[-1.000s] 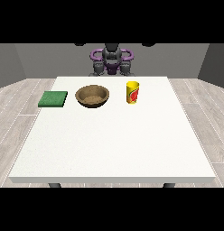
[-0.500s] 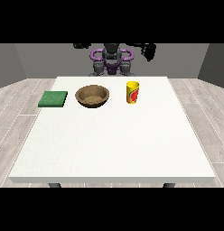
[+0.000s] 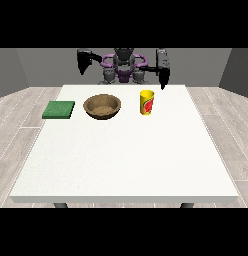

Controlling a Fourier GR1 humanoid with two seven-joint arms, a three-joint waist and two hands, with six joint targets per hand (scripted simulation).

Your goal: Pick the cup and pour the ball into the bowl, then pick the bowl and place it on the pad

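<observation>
Three things stand on the white surface (image 3: 124, 150), one of each: a yellow cup (image 3: 147, 102), a brown wooden bowl (image 3: 102, 106) and a flat green pad (image 3: 59, 109). They lie in a row along the far half, pad at the view's left, bowl in the middle, cup at the right, each apart from the next. The cup is upright and bears a red and green mark on its side (no writing on it can be read). The ball cannot be seen; the cup's inside is hidden from this angle.

Two black hands are raised above the far edge. The hand at the view's right (image 3: 163, 75) hangs with its fingers pointing down, above and behind the cup, not touching it. The hand at the view's left (image 3: 84, 59) is up beside the robot's shoulder; how its fingers lie cannot be told.

The surface stands on a pale plank floor (image 3: 18, 107), with grey walls (image 3: 31, 65) behind.
</observation>
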